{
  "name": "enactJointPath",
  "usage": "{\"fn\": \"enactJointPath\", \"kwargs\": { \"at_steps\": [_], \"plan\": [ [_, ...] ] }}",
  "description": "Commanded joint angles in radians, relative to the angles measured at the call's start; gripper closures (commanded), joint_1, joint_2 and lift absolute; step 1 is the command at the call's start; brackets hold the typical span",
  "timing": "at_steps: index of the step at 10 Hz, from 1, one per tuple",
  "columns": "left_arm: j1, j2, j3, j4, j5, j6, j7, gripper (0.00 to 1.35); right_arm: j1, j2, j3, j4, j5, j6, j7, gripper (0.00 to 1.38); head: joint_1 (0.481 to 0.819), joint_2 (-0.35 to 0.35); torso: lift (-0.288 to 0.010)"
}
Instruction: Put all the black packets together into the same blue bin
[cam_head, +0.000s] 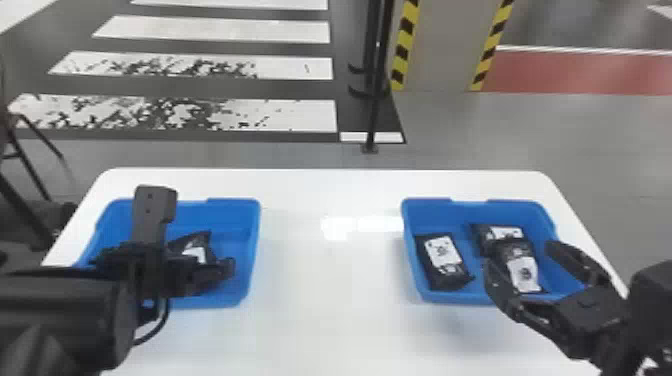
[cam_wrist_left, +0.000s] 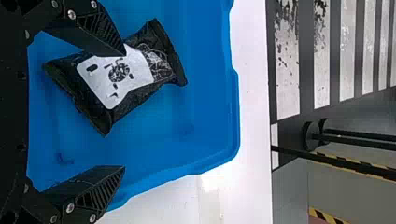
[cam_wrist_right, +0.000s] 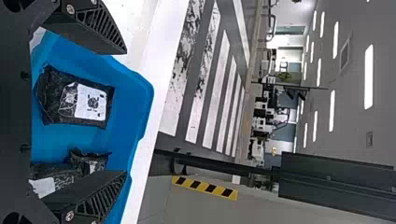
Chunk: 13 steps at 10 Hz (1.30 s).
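White surface (cam_head: 330, 300) underneath. Left end effector (cam_wrist_left: 124, 110) spread over black packet (cam_wrist_left: 116, 77); right end effector (cam_wrist_right: 125, 112) spread too. Packet probably soft, light; pinch mid-body.

1. My left arm (cam_head: 65, 320) comes in behind my left gripper (cam_head: 164, 265), on its left side.
2. Above that pincer, an upright black block (cam_head: 154, 207) rises from my wrist.
3. There my two flat fingers (cam_wrist_left: 98, 32) stand wide apart, a broad gap between the tips.
4. My right arm (cam_head: 650, 300) comes in behind my right gripper (cam_head: 521, 254), on its right side.
5. That pincer points forward and slightly left, its fingers (cam_wrist_right: 93, 28) well spread.
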Motion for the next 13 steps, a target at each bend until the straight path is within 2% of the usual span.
{"fn": "enactJointPath", "kwargs": {
  "at_steps": [1, 2, 5, 8, 10, 11, 12, 13],
  "plan": [
    [-0.058, 0.0, -0.041, 0.052, -0.016, 0.055, 0.021, 0.17, -0.002, -0.001, 0.004, 0.005, -0.006, -0.007, 0.004, 0.11, 0.695, -0.047, -0.11],
    [-0.088, 0.002, -0.069, 0.076, -0.032, 0.094, 0.042, 0.17, -0.005, -0.002, 0.004, 0.008, -0.008, -0.012, 0.005, 0.11, 0.695, -0.046, -0.11],
    [-0.11, 0.0, -0.089, 0.089, -0.072, 0.247, 0.127, 0.17, -0.007, -0.002, 0.006, 0.013, -0.022, -0.019, 0.016, 0.11, 0.695, -0.032, -0.11],
    [-0.139, -0.007, -0.067, 0.197, -0.016, 0.146, 0.137, 0.17, -0.007, -0.004, 0.006, 0.013, -0.026, -0.021, 0.025, 0.11, 0.695, -0.011, -0.11],
    [-0.142, -0.012, -0.039, 0.216, 0.008, 0.097, 0.148, 0.17, -0.01, -0.005, 0.01, 0.02, -0.026, -0.021, 0.028, 0.11, 0.695, -0.017, -0.11],
    [-0.149, -0.012, -0.035, 0.219, 0.008, 0.121, 0.16, 0.32, -0.01, -0.005, 0.01, 0.022, -0.03, -0.021, 0.028, 0.11, 0.695, -0.016, -0.11],
    [-0.149, -0.012, -0.051, 0.219, 0.008, 0.144, 0.197, 1.0, -0.01, -0.005, 0.01, 0.022, -0.034, -0.024, 0.03, 0.11, 0.695, -0.01, -0.11],
    [-0.147, -0.012, -0.055, 0.219, 0.012, 0.171, 0.216, 1.2, -0.01, -0.007, 0.01, 0.025, -0.036, -0.026, 0.032, 0.11, 0.695, -0.001, -0.11]
  ]
}}
